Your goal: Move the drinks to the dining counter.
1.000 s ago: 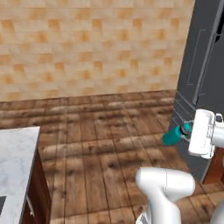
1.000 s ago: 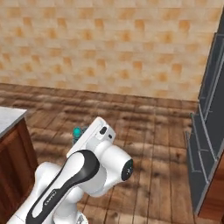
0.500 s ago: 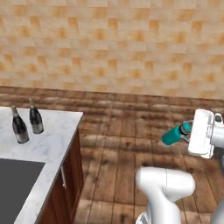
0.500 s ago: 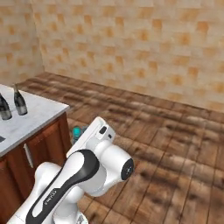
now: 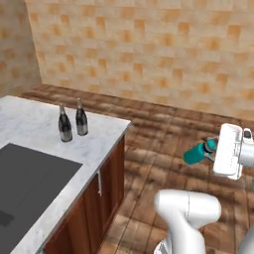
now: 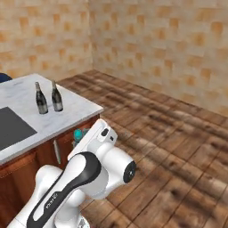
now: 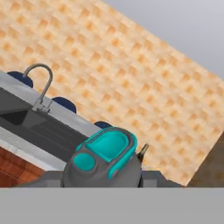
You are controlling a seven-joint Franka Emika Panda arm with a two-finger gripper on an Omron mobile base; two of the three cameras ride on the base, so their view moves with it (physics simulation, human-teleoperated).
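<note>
Base has swung round: dining counter [image 5: 34, 129] now near, 2 wine bottles [image 5: 72, 122] standing there; gripper [image 5: 214, 150] clamps teal bottle [image 5: 196, 154], delivery imminent.

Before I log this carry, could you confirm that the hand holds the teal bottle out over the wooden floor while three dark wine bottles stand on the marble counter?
Not quite: two dark wine bottles stand on the marble counter, as the left base view shows. The rest holds: the hand holds the teal bottle out over the wooden floor.
</note>
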